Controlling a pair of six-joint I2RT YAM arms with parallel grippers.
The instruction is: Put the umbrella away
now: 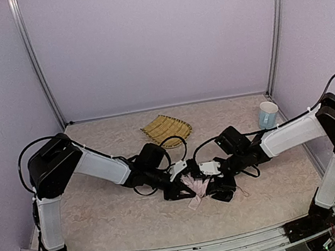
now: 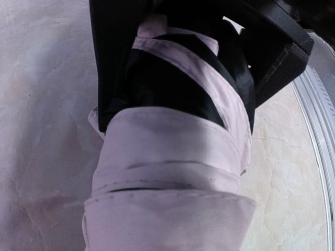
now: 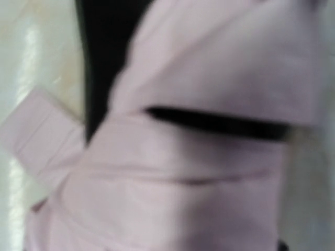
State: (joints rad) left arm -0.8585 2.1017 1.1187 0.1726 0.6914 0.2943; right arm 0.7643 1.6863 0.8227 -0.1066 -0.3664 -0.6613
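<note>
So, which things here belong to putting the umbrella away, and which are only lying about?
For the job:
the umbrella, bunched at the centre.

Lying about:
the woven tray, far centre;
the cup, far right.

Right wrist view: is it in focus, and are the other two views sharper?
Right wrist view: blurred, the umbrella fills the frame, too close to focus. Left wrist view: sharper, the stitching on its pink fabric shows, though the top of the picture is dark. Top external view: sharp and evenly lit, but the umbrella looks small there.
</note>
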